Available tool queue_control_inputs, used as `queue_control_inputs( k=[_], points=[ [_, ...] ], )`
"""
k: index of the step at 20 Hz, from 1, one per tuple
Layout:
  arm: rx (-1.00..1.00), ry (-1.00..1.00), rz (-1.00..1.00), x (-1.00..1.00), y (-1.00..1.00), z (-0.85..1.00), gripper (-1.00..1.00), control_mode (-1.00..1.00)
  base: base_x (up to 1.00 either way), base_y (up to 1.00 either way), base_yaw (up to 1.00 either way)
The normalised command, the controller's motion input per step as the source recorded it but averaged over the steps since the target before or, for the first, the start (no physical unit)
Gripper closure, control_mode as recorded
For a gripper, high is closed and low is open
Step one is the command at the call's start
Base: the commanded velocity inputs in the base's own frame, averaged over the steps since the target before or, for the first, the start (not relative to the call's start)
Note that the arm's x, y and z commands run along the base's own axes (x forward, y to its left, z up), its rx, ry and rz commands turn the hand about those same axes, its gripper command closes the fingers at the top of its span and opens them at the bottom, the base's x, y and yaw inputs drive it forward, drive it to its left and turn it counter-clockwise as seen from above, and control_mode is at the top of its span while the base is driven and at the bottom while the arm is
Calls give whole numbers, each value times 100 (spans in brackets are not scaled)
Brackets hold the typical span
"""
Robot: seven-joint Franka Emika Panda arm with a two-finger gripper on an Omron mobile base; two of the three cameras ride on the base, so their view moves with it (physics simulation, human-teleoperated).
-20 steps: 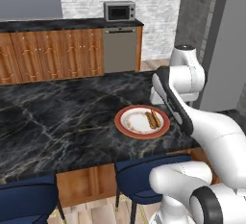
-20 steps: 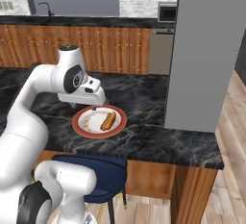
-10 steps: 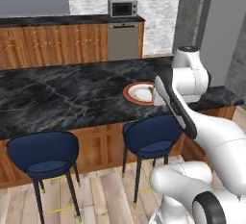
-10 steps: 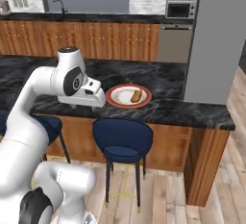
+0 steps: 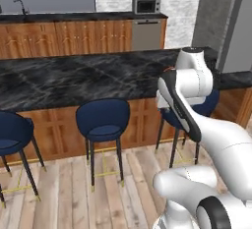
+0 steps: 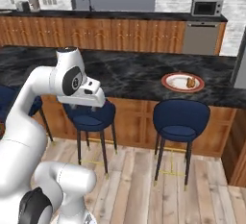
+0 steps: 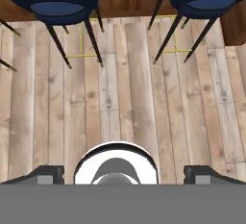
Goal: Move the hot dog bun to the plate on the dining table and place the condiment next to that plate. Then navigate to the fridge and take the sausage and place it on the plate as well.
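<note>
The whole scene has shifted over the last second, which means the base has driven backward and away, not that anything on the table has moved; the long black marble dining table point(image 6: 144, 76) with white veins, close under the cameras a second ago, now stands well back, with dark blue round-seated stools point(image 6: 181, 120) and pale wooden floor planks point(image 7: 125, 98) between it and the robot; the round plate with a red-orange rim and white centre point(image 6: 182, 81) rests on the table's far right part in the right base view, and the tan-brown hot dog bun point(image 6: 190, 82) lies on it, so that part of the job looks done; the small yellow condiment bottle is too small or too hidden to pick out, so I cannot tell whether it stands beside the plate; the two-finger gripper point(image 7: 123, 172) hangs over the floor near the stool legs, its dark tips spread wide apart with nothing between them; judging from this, the robot is on the drive toward the fridge, and the sausage is yet to be fetched; the stools stand close to the arm's path, so a wide turn seems wise.
</note>
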Motion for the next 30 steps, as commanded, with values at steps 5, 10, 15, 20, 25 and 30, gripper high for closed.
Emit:
queue_control_inputs(
  k=[5, 10, 15, 20, 25, 30],
  points=[
    [0, 0, 0, 0, 0, 0, -100, 100, -55, 100, 9],
    [0, 0, 0, 0, 0, 0, -100, 100, -35, 100, 6],
    [0, 0, 0, 0, 0, 0, -100, 100, -7, 100, 1],
    [0, 0, 0, 0, 0, 0, -100, 100, 0, 100, 0],
    [0, 0, 0, 0, 0, 0, -100, 100, 0, 100, 0],
    [0, 0, 0, 0, 0, 0, -100, 100, 0, 100, 0]
  ],
)
